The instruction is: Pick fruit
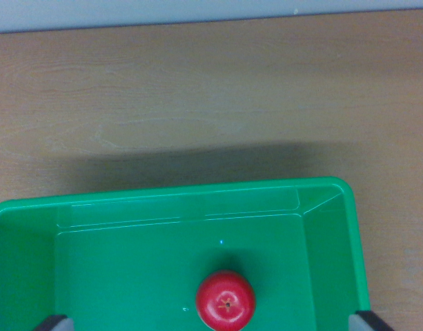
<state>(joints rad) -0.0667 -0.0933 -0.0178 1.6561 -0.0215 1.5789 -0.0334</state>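
Red fruit point(225, 301) in green bin point(170, 192)

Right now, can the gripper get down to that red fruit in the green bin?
Probably yes. The red fruit sits alone on the floor of the green bin, away from its walls, with nothing over it. The gripper fingertips show at the bottom corners, spread wide on either side of it.

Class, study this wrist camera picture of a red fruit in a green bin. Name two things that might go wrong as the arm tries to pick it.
1. The red fruit is round and glossy, so it might roll or slip out as the fingertips close.
2. The gripper is still high above the green bin, so on the way down a fingertip could come down on top of the fruit if the arm is a little off to one side.
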